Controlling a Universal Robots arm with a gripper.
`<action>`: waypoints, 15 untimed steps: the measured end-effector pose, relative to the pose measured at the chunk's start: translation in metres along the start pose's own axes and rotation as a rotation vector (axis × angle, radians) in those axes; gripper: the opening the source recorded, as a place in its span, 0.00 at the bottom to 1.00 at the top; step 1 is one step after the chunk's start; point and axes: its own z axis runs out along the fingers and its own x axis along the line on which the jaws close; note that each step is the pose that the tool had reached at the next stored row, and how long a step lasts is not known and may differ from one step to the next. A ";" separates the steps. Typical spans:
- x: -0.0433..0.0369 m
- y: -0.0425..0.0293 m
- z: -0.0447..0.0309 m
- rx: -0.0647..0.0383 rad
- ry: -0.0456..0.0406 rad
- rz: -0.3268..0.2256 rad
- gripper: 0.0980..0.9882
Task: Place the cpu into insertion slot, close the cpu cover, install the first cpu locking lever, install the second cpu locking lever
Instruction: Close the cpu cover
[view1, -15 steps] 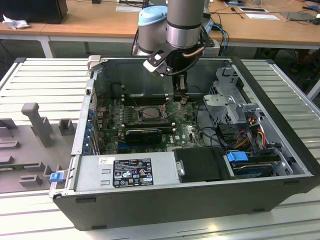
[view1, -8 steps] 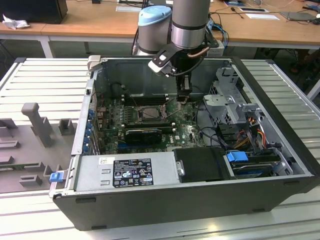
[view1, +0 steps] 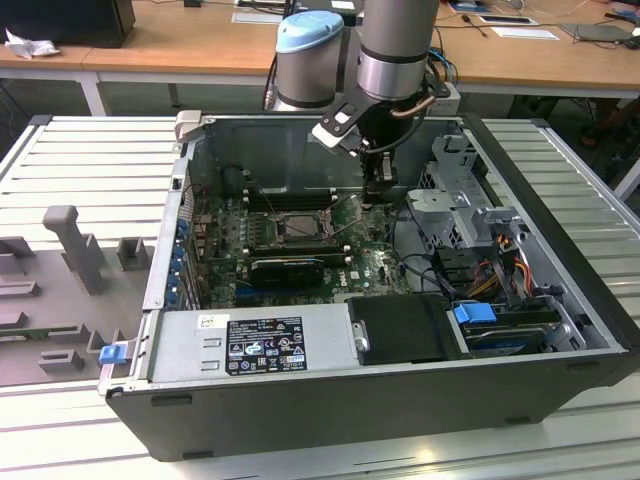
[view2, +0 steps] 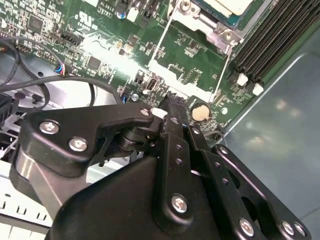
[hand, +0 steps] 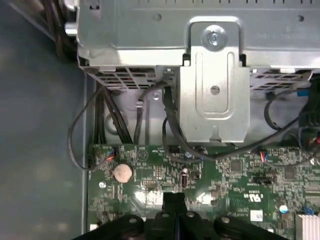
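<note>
Gripper: the gripper (view2: 172, 106) has its black fingers brought together at the tips with nothing visible between them. It hangs low over the green motherboard (hand: 150, 182), near a coin battery (hand: 123, 172).
Insertion slot: in the exterior view the insertion slot (view1: 290, 226) lies at about eight o'clock from the gripper, apart from it. The memory slots (view1: 290, 196) are at its nine o'clock.
Cpu: in the second wrist view a pale face with a greenish edge (view2: 225, 4) sits inside the socket's frame. I judge this to be the cpu lying in the slot, though I am not sure.
Handling: probably light, stiff and flat, with a slick metal face. The pin field under it would bend easily, so it is best held by two opposite edges and kept level.
Cpu cover: I cannot tell it from the socket's silver rim, nor whether it is raised or down.
Hidden: most of the socket is cut off at the picture's edge in the second wrist view. The locking levers can be picked out. The gripper's own body hides whether the tips touch the board.
</note>
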 end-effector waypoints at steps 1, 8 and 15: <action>0.0001 0.0018 0.0009 0.002 -0.0001 0.000 0.01; 0.0005 0.0065 0.0117 0.019 0.0003 -0.002 0.01; 0.0006 -0.0080 0.0094 0.034 0.0031 -0.004 0.01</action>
